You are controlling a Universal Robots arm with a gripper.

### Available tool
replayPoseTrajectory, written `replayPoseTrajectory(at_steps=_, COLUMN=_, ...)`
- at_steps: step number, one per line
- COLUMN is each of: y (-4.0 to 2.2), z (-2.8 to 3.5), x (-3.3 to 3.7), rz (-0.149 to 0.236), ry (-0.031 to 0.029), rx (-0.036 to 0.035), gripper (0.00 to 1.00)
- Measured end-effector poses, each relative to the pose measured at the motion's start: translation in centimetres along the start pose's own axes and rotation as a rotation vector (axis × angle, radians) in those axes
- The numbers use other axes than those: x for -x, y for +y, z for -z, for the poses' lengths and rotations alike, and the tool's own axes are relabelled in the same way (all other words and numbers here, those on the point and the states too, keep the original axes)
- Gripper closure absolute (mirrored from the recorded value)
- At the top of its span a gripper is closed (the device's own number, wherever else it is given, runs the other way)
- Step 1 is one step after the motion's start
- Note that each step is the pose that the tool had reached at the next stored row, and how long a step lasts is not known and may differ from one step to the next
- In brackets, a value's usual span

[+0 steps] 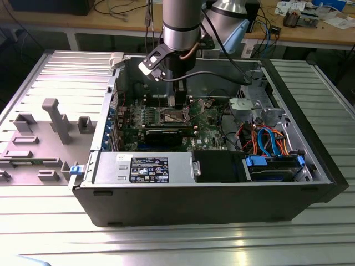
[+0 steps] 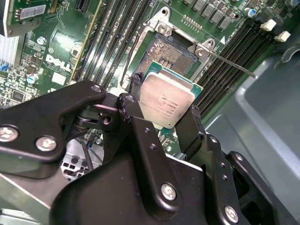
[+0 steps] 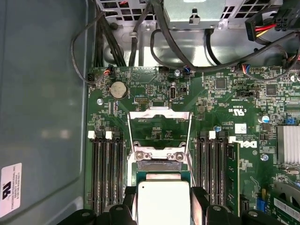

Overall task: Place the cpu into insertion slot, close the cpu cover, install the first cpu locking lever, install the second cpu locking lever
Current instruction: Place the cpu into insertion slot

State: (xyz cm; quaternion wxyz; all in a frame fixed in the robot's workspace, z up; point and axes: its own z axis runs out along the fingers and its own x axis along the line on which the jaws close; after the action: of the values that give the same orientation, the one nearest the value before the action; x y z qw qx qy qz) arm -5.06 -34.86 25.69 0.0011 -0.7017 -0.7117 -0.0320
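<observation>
The gripper (image 2: 165,100) has its fingers (image 2: 190,129) pinched on two opposite edges of the cpu (image 2: 164,93), closed only to the chip's width. The chip hangs just above the insertion slot (image 2: 171,51), partly over it and not yet seated. The cpu cover (image 3: 159,114) stands swung open beyond the socket, so the pin field is bare. To do this well, I'd say: square the chip to the frame, keep it level, lower it straight and release without pushing, as those pins look easy to bend. Watch the locking lever (image 2: 232,65) sticking out beside the socket, and the memory slots (image 3: 105,173) flanking it on both sides. In the exterior view the arm (image 1: 180,22) reaches down mid-case, well clear of the power supply (image 1: 144,166).
</observation>
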Motion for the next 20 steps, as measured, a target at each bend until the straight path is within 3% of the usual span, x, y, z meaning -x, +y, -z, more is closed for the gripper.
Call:
replayPoseTrajectory(at_steps=2, y=-0.02, z=-0.45, x=-0.01, rz=0.000, ry=0.0001, rx=0.0000, gripper=0.46)
replayPoseTrajectory(at_steps=17, y=-0.03, z=-0.58, x=0.00, rz=0.000, ry=0.0001, rx=0.0000, gripper=0.46)
replayPoseTrajectory(at_steps=20, y=-0.05, z=-1.05, x=0.02, rz=-0.001, ry=0.0000, rx=-0.0008, gripper=0.46)
